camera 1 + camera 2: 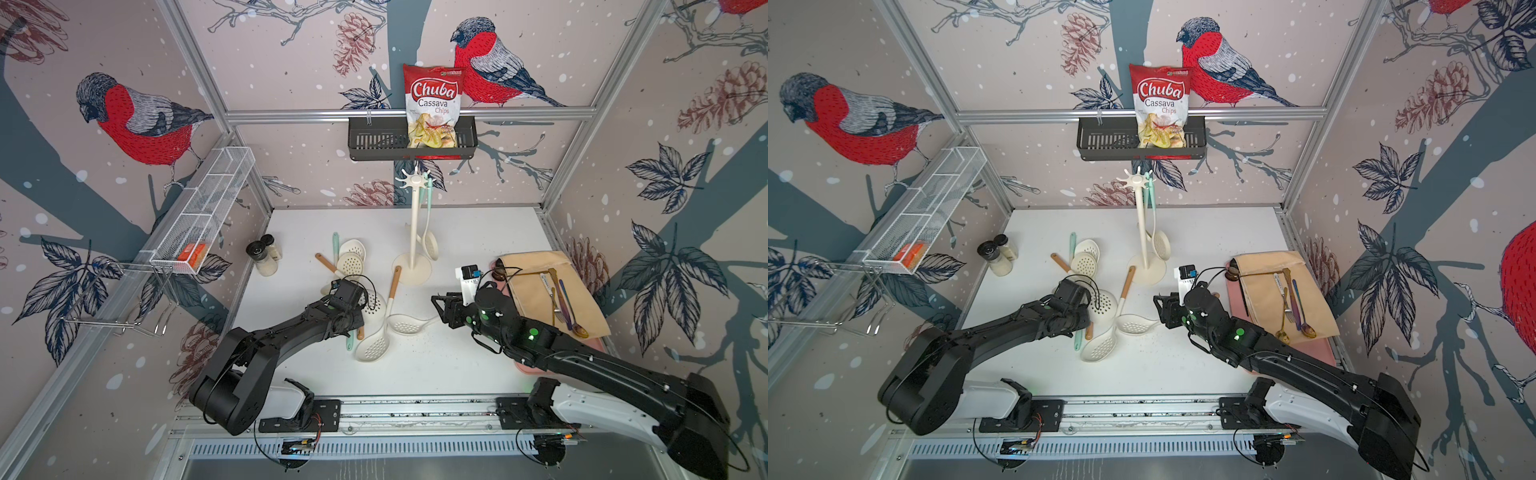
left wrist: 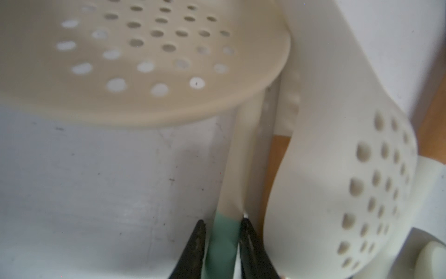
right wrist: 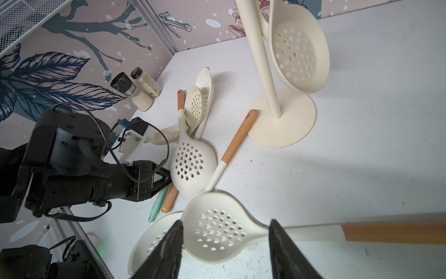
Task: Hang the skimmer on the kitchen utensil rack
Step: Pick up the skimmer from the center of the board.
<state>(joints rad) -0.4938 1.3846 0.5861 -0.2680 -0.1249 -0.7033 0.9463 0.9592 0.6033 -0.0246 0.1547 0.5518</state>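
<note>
The right gripper (image 3: 226,221) hovers, jaws wide apart and empty, over a wooden-handled skimmer (image 3: 217,232) whose handle end is cut off. Left of it the left gripper (image 2: 223,222), hidden under its wrist in both top views, is closing on the mint-handled skimmer (image 2: 220,246) lying on the white table (image 1: 457,365). I cannot tell which bowl is its own. Farther back at centre stands the kitchen utensil rack (image 1: 412,232), with one hung skimmer (image 1: 431,246) on it.

Skimmer (image 2: 243,154), cream shaft, mint-green handle: lies on scuffed white counter (image 2: 96,181), handle between closing left gripper (image 2: 222,219) fingers (image 2: 193,248). Second perforated skimmer (image 2: 337,181) just beside it; wooden handle (image 2: 277,149) between them.
</note>
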